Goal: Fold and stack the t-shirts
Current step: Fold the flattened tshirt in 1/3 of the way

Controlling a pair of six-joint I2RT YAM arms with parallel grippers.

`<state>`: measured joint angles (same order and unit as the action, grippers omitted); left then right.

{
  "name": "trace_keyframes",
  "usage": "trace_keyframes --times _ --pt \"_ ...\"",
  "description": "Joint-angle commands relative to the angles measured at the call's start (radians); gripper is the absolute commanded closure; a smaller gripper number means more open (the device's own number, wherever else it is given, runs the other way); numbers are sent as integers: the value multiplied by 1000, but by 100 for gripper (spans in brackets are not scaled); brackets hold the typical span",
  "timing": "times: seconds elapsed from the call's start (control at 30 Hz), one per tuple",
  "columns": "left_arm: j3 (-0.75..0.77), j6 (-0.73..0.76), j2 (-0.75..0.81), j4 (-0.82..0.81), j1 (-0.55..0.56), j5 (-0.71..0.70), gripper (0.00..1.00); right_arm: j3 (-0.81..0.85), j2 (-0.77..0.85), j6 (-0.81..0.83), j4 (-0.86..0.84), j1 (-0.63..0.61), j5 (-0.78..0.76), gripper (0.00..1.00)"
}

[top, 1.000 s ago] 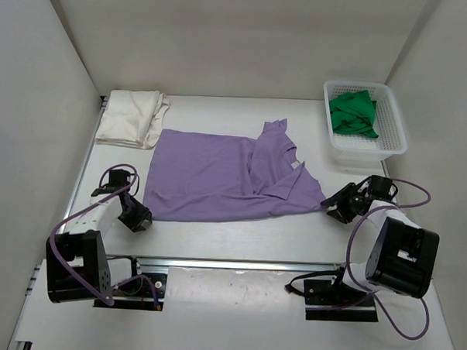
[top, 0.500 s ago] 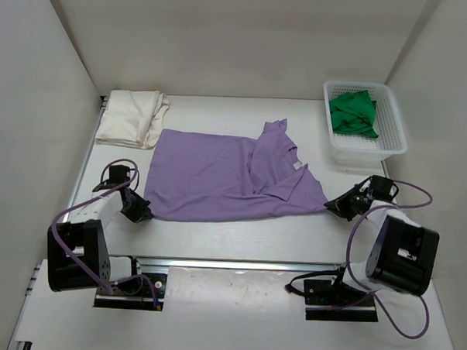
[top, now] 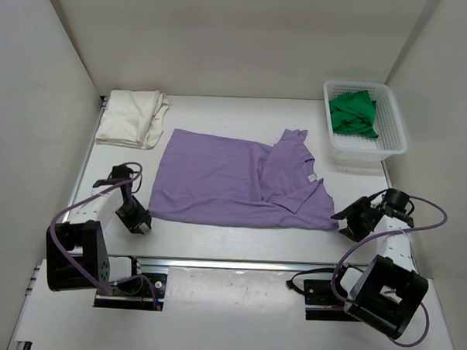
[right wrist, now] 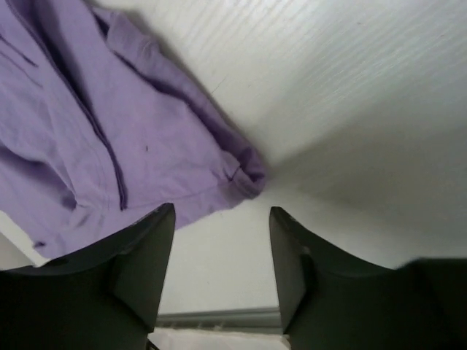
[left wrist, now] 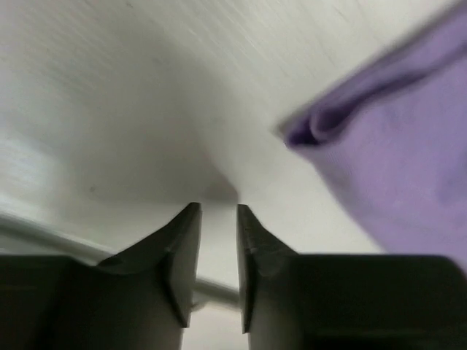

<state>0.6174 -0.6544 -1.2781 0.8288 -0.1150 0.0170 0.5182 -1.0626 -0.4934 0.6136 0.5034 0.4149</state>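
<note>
Purple shirt lay spread across the middle of the table, its left part mostly flat and its right part doubled over itself in creased folds, with a small white tag showing there. Cream shirt sat folded at the far left corner, apart from the purple one. Green shirt lay crumpled inside the basket at the far right. Left gripper hung low over bare table just beside the purple shirt's near left corner. In the left wrist view its jaws stood a narrow gap apart with nothing between them, and the shirt's corner, rolled into a small lip, lay ahead and to the right, clear of the fingertips. That view was blurred. Right gripper sat low at the shirt's near right corner. In the right wrist view its jaws were spread wide and empty, and the bunched hem of that corner lay just beyond the gap between them, not touching either finger. Neither gripper held any cloth. Purple cables looped from both arms near the table's front edge.
</note>
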Motion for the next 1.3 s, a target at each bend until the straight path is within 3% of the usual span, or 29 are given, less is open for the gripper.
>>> trace_keyframes --times 0.0,0.13,0.23,0.33,0.4,0.5,0.6,0.7,1.03,1.27 --pt "172 21 6 111 88 -57 57 121 16 75 101 -43 -18 47" --pt "361 1 -35 142 228 -123 59 245 -32 98 107 -80 54 47" --pt "384 41 -101 69 201 -37 60 299 -78 82 43 -139 125 53" --pt "323 19 -142 -32 163 20 69 290 -155 8 -44 -337 136 94" --pt "291 13 -153 -100 144 53 80 264 -180 -72 -144 -484 86 100" --pt "286 16 -164 -135 146 58 91 197 -200 -154 -270 -545 64 100" --pt "272 30 -175 -177 147 73 90 169 -231 -174 -316 -554 29 79" --pt "234 38 -167 -210 150 66 87 111 -255 -203 -362 -531 13 69" --pt "133 56 -130 -283 140 90 85 59 -310 -228 -406 -532 28 69" --pt "58 61 -145 -310 115 71 84 89 -341 -243 -425 -542 64 74"
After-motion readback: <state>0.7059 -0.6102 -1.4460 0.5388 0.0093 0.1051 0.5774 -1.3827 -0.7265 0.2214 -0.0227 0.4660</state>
